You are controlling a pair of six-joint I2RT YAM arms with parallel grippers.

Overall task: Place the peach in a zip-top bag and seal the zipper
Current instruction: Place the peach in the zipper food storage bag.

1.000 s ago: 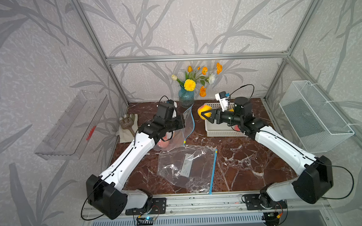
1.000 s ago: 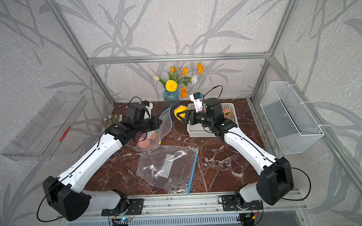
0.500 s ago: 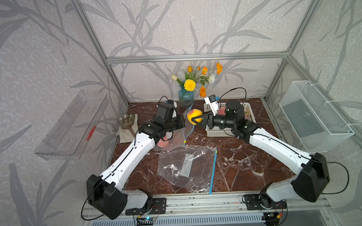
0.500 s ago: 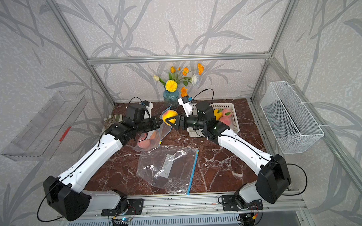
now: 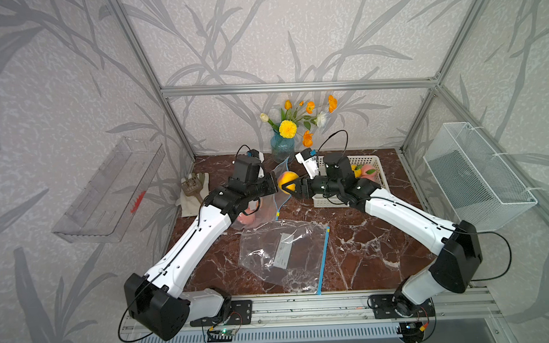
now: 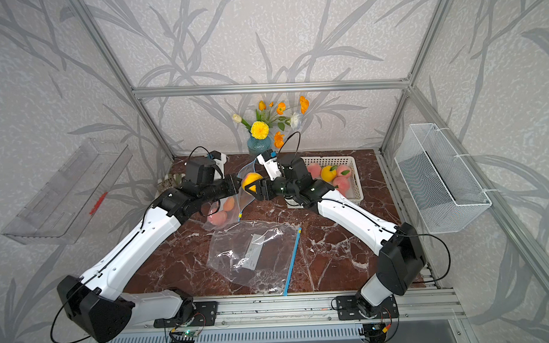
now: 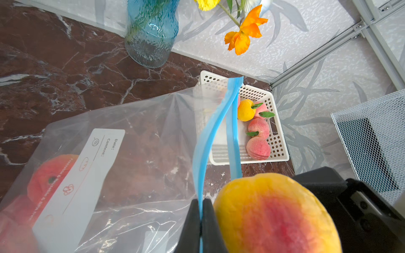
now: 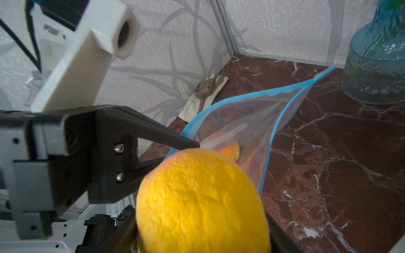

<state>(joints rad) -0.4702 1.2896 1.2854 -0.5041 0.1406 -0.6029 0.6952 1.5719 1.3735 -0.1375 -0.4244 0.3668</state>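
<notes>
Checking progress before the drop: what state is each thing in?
held bag: mouth open, unsealed.
left gripper: shut on held bag's zipper edge.
peach: gripped, at the bag mouth, not yet inside.
right gripper: shut on peach.
spare bag: flat on table, untouched.
basket: fruit inside.
vase: upright.

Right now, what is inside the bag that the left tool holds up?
At least two peaches lie low in the bag. Its white label covers part of them, so the exact count is unclear.
</notes>
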